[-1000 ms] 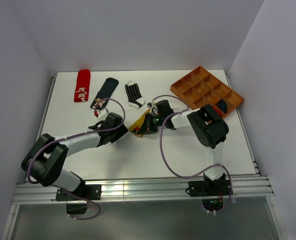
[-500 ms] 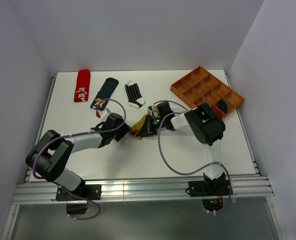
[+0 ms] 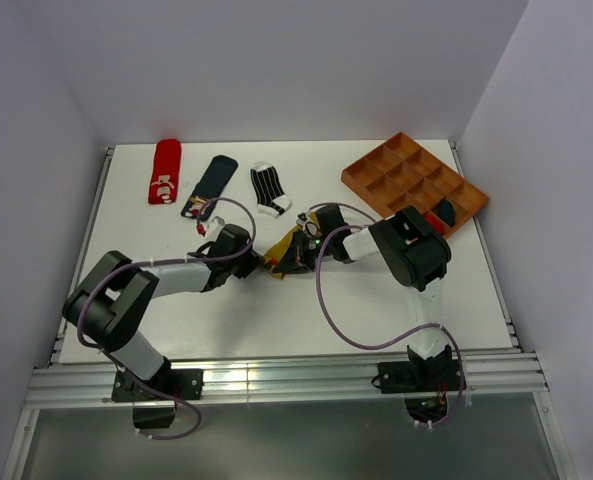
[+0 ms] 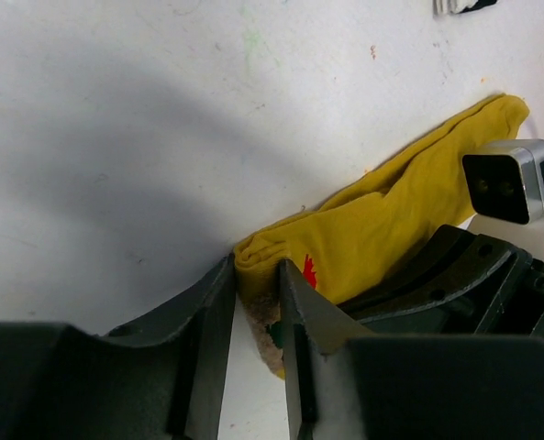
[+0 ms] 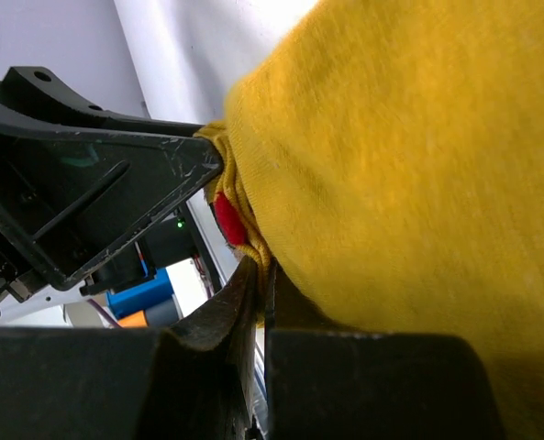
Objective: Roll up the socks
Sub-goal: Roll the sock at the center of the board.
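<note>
1. Two pincers meet on one mustard sock (image 4: pixel 391 206) near the middle of the white table (image 3: pixel 376 310).
2. The left pincer (image 4: pixel 256 272) stands narrow. Its two black fingers (image 4: pixel 212 321) press against either side of the sock's folded end, and a crumpled, speckled patch of fabric lies between them further back.
3. A small red mark (image 4: pixel 308 269) shows on the yellow fabric, just beside the right-hand finger of the left pincer.
4. The right pincer (image 5: pixel 260 275) is closed tight on a fold of the same sock. The rest of the fabric bulges above and to the right of its fingers and fills most of that wrist's view.
5. From overhead, the two pincers point at each other with their tips almost touching. The sock is bunched between them and runs back under the right pincer.
6. Beyond the left pincer, toward the far edge of the table, three socks lie flat in a row, each apart from the next. The striped sock (image 3: pixel 268 188) is nearest the pincers, the navy sock (image 3: pixel 209 185) is left of it, and the red sock (image 3: pixel 164 172) is furthest left.
7. An orange tray (image 3: pixel 413 180) with compartments sits beyond and to the right of the right pincer, well apart from it. Red and navy bundles (image 3: pixel 442 212) lie at the tray's right end, but which compartments they occupy cannot be told.
</note>
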Controlling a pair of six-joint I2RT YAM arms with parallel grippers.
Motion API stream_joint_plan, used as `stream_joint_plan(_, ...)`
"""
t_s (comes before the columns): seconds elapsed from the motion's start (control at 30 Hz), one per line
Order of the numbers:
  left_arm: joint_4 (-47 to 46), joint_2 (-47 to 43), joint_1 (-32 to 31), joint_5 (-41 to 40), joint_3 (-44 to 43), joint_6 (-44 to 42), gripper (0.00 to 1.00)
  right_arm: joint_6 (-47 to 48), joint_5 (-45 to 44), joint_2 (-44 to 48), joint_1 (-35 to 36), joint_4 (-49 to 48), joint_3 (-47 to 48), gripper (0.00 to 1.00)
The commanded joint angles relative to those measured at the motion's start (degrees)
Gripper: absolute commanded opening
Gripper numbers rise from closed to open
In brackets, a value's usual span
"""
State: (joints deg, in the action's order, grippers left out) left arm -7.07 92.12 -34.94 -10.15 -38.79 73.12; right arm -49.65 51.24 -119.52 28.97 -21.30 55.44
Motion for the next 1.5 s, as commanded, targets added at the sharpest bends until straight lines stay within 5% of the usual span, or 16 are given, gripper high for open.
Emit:
stream_joint_plan(0.0, 3.12, 2.98, 0.05, 0.75, -0.41, -0.52, 0.31, 1.75, -3.08, -1.06, -0.32, 2.31, -1.3, 0.0)
stream_joint_plan(0.13, 4.08, 4.03, 0.05, 0.66, -1.2, -0.79, 0.21, 2.71, -3.96, -0.19, -0.23, 2.05, -1.65, 0.05)
stream_joint_plan(0.23, 5.4, 4.04, 0.05, 0.13, -2.34, -1.84, 0.01, 8.57, -6.23, 2.18, 0.03, 5.11, -1.74, 0.24)
stream_joint_plan(0.43, 11.72, 4.21, -0.13, -2.41, -6.29, -6.31, 0.0, 19.12, -18.44, 13.94, 2.05, 11.35, -3.67, 0.39)
stream_joint_plan(0.63, 14.8, 5.18, -0.22, -2.15, -9.55, -10.27, 0.0, 31.16, -38.18, 24.76, 7.58, 13.39, -6.75, 0.4)
stream_joint_plan(0.87, 15.51, 5.53, -0.39, -2.5, -10.87, -12.65, 0.0, 40.86, -53.24, 26.19, 19.27, 10.14, -7.8, 0.45)
stream_joint_plan(1.47, 13.31, 6.06, -0.39, -1.19, -10.17, -13.36, 0.0, 44.11, -53.79, 22.93, 22.18, 4.78, -6.66, 0.45)
